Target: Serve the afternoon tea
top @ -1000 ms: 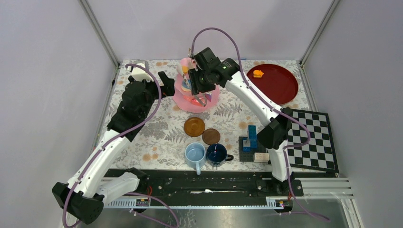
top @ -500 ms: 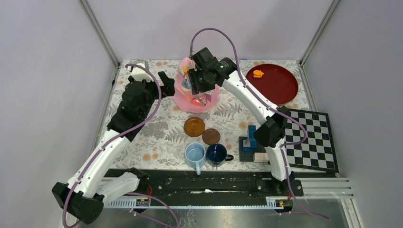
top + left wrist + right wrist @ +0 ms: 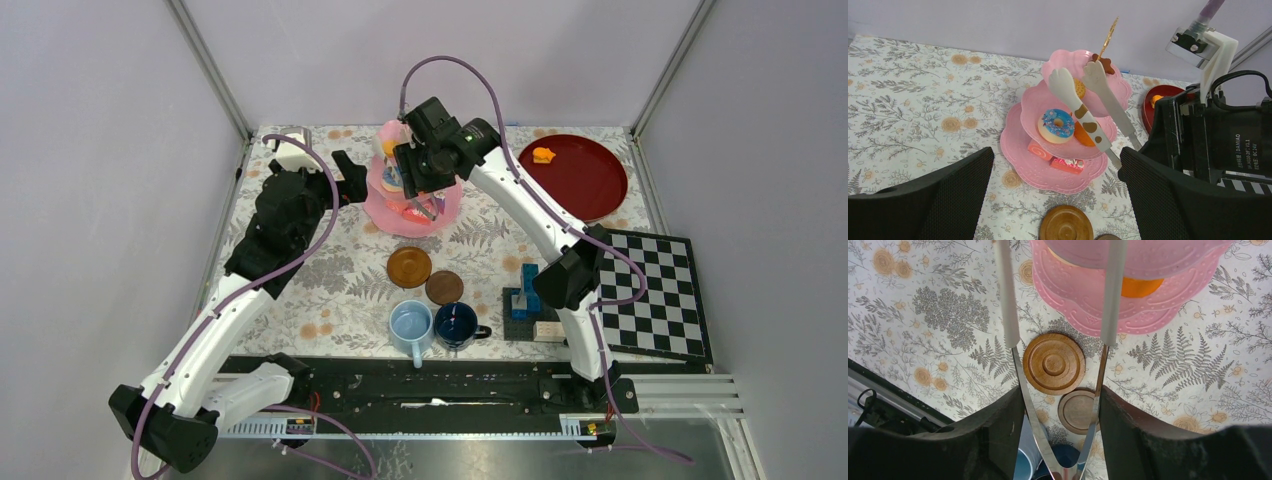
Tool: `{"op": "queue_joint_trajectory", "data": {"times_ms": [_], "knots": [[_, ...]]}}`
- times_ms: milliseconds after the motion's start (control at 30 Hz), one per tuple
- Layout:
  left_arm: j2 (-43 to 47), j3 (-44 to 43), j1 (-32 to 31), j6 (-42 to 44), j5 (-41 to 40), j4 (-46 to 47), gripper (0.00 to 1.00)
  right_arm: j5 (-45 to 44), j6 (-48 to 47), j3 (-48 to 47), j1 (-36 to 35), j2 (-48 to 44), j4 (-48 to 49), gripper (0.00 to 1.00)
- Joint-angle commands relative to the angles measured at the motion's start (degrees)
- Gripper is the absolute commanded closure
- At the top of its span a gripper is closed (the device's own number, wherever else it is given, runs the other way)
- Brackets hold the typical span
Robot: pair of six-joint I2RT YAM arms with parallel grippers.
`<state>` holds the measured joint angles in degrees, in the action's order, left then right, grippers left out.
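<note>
The right end effector [image 3: 1060, 395] grips the spring end of the white cat-paw tongs [image 3: 1088, 125]. The tongs' paw tips stand slightly apart over the upper tiers of the pink three-tier scalloped stand [image 3: 1018, 150], which is at 12 o'clock on the floral-patterned surface [image 3: 300, 290]. The left end effector [image 3: 1055, 152] gapes wide with nothing in it, at the stand's 9 o'clock. Two brown round saucers [image 3: 409, 266] lie mid-surface. The light-blue mug [image 3: 410, 325] and the dark-blue mug [image 3: 456, 322] stand side by side at 6 o'clock.
</note>
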<state>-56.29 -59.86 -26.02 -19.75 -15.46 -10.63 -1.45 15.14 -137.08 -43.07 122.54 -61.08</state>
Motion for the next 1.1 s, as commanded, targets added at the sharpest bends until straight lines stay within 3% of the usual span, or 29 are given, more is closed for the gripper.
{"op": "queue_joint_trajectory", "data": {"times_ms": [0,300,600,800,900,1067], "knots": [[0.9,0.0,0.1,-0.3,0.5,2.7,0.01,-0.5,-1.3,-2.8,-0.3,-1.4,-0.5,0.40],[0.7,0.0,0.1,-0.2,0.4,2.7,0.01,0.8,-1.4,0.5,-0.4,-6.4,-1.4,0.44],[0.5,0.0,0.1,-0.5,0.7,2.7,0.01,-0.5,-2.4,14.9,-0.4,-19.0,-0.9,0.54],[0.2,0.1,0.1,-0.7,1.2,2.8,0.01,-9.2,-1.3,29.0,0.4,-30.6,4.0,0.55],[0.1,0.0,0.1,-0.7,1.4,2.8,0.01,-11.3,-1.2,35.9,4.9,-34.9,5.3,0.56],[0.3,0.2,-0.2,-0.8,1.7,2.9,0.01,-9.6,-1.8,47.7,19.7,-39.3,11.7,0.57]]}}
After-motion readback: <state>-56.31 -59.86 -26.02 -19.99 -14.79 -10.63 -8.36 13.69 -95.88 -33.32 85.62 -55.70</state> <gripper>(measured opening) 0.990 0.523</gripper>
